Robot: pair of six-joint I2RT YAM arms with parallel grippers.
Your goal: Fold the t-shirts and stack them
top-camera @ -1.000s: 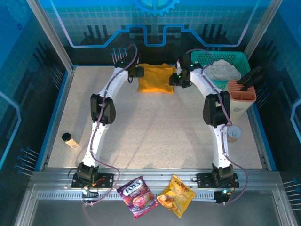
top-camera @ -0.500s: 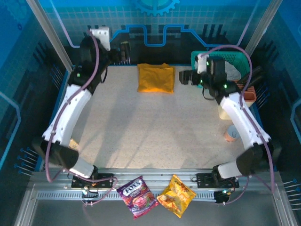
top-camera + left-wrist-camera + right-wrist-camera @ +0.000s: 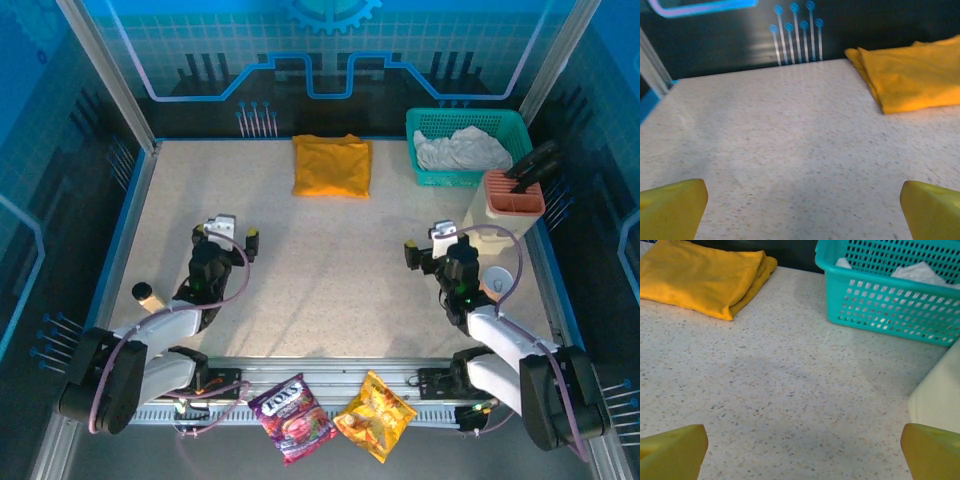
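Folded into a flat rectangle: orange t-shirt (image 3: 332, 166), lying on the table (image 3: 330, 280) at the middle of its far edge, against the back wall. From the left wrist view, layered folded edges of it (image 3: 912, 75) at the upper right; from the right wrist view, the same stacked folds (image 3: 700, 277) at the upper left.

Just to the right, apart from it: teal basket (image 3: 465, 180) with slotted walls, in the far right corner. Inside, crumpled and unfolded, whitish-grey t-shirt (image 3: 462, 150), heaped up to about the rim. Through the right wrist view, pale cloth (image 3: 920, 272) visible over the wall of the basket (image 3: 880, 305) and behind its slots.

Nearer along the right edge: salmon-and-cream holder (image 3: 513, 195) with dark handles (image 3: 530, 165) sticking up out of its top. Just in front of that, a small round cup (image 3: 495, 283); contents not discernible.

Near the left edge of the table: small jar (image 3: 148, 297) with a dark lid and yellowish contents, upright.

Low over the near left of the table: left gripper (image 3: 224, 234), fingers spread wide, nothing between them, yellow pads at both lower corners of its own view (image 3: 800, 210). Low over the near right: right gripper (image 3: 437, 243), likewise spread wide and empty (image 3: 802, 450), well short of both shirts.

On the rail in front of the bases: purple snack packet (image 3: 292, 415) and yellow snack packet (image 3: 375, 412), side by side.
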